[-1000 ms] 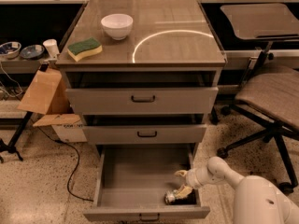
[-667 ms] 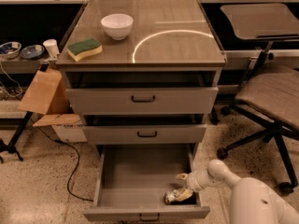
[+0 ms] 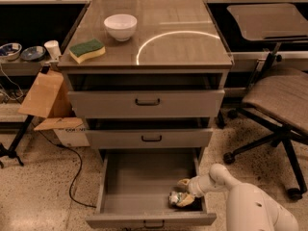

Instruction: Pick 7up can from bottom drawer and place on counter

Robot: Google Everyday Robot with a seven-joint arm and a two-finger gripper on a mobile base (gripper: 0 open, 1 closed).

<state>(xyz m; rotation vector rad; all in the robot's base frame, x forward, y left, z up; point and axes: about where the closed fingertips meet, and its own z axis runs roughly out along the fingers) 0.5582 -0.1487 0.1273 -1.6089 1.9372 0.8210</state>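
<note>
Though uncertainly, gripper (image 3: 184, 192) on patterned can (image 3: 176, 198)

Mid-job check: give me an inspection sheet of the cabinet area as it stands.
Surface: counter glossy, with a ring-shaped reflection; the can is not on it yet.
Job's things: bottom drawer pulled open; 7up can lies in its front right corner.
Clutter: white bowl and green-topped sponge on the counter's left side.
Gripper: gripper down inside the drawer, at the can.
Cables: dark cable on the floor left of the drawer.
Surroundings: office chair right, cardboard box left.
</note>
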